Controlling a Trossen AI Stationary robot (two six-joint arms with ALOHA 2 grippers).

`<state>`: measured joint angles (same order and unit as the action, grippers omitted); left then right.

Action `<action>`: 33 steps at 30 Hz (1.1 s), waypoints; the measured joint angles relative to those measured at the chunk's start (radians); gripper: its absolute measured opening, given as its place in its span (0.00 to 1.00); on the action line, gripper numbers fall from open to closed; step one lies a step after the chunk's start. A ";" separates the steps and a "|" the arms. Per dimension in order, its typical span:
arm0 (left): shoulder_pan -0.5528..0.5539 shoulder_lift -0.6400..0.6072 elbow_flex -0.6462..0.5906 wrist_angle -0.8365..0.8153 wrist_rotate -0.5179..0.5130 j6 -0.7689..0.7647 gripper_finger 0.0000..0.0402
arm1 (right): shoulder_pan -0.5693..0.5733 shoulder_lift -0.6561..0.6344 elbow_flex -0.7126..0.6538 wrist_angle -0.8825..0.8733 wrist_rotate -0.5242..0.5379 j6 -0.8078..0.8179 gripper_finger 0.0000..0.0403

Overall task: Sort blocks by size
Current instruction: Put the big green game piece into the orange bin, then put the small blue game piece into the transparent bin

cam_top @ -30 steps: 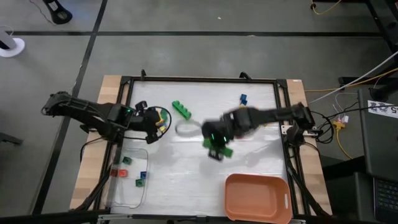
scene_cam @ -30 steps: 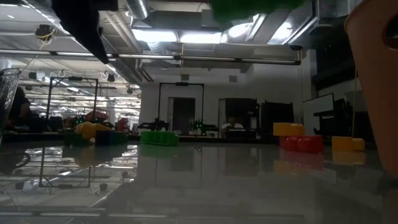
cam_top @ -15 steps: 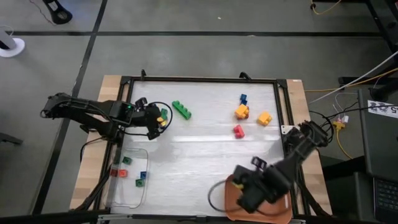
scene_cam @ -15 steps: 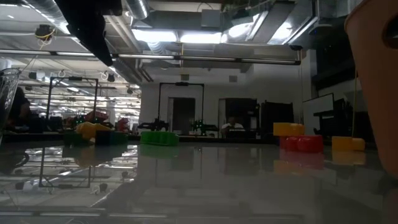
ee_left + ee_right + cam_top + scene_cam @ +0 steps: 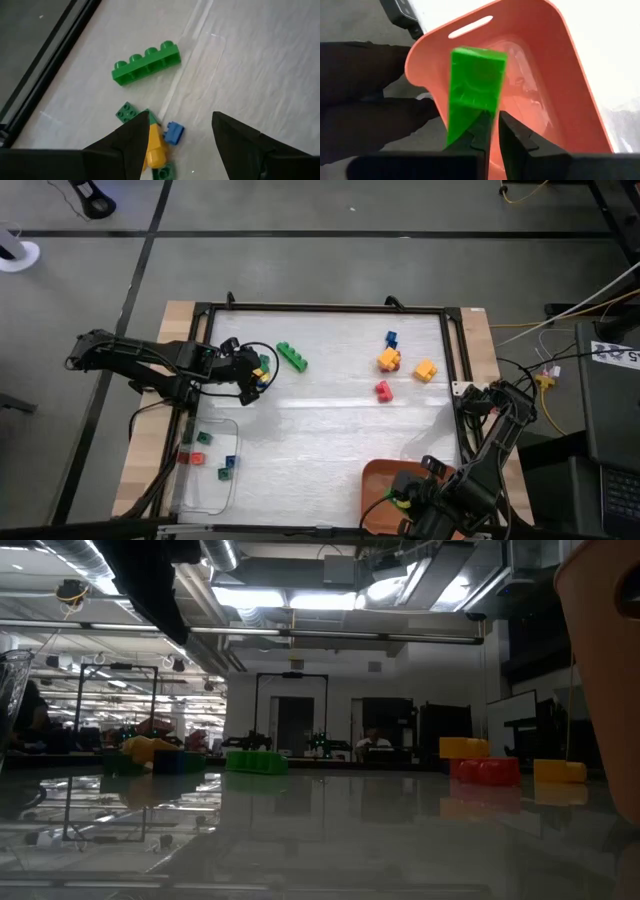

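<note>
My right gripper (image 5: 496, 131) hangs over the orange bin (image 5: 378, 480) at the table's near right, fingers a narrow gap apart, with a green block (image 5: 474, 85) in the air beside one finger. My left gripper (image 5: 180, 137) stands open at the far left above a cluster of small blocks lying on the table: a yellow one (image 5: 155, 145), a blue one (image 5: 173, 133) and a green one (image 5: 128, 112). A green four-stud brick (image 5: 146, 62) lies flat just beyond them. In the high view my left gripper (image 5: 256, 372) is next to that brick (image 5: 292, 357). My right gripper points down into the bin. The green block's near end (image 5: 465, 125) shows right against one finger (image 5: 481, 131), outside the gap. Whether that finger touches the block I cannot tell. The block stands clear of the bin's floor.
Loose blocks lie at the far right: blue (image 5: 391, 339), yellow (image 5: 388, 359), yellow (image 5: 426, 369) and red (image 5: 383, 390). A clear tray (image 5: 230, 430) at the near left holds small red, green and blue blocks. A black frame (image 5: 320, 308) borders the table.
My right gripper has swung with the green block from the table's middle toward the near right corner, turning as it went, and now hangs over the orange bin.
</note>
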<state>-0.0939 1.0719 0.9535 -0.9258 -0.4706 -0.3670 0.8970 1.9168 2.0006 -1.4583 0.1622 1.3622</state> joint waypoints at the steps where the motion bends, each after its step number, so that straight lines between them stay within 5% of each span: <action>1: 0.006 0.004 0.000 0.001 0.000 0.008 0.51 | 0.000 0.002 0.000 0.001 -0.006 0.000 0.09; 11: 0.078 0.087 0.000 -0.006 0.157 0.138 0.51 | -0.001 0.024 0.000 -0.004 -0.023 0.000 0.14; 27: 0.130 0.315 0.000 -0.001 0.234 0.508 0.51 | -0.002 0.027 0.000 -0.008 0.055 -0.008 0.19; 33: 0.130 0.422 0.000 0.003 0.233 0.559 0.51 | -0.002 0.027 0.000 -0.009 0.056 -0.007 0.33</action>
<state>0.0357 1.4943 0.9535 -0.9226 -0.2378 0.1924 0.8951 1.9442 2.0010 -1.4673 0.2186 1.3551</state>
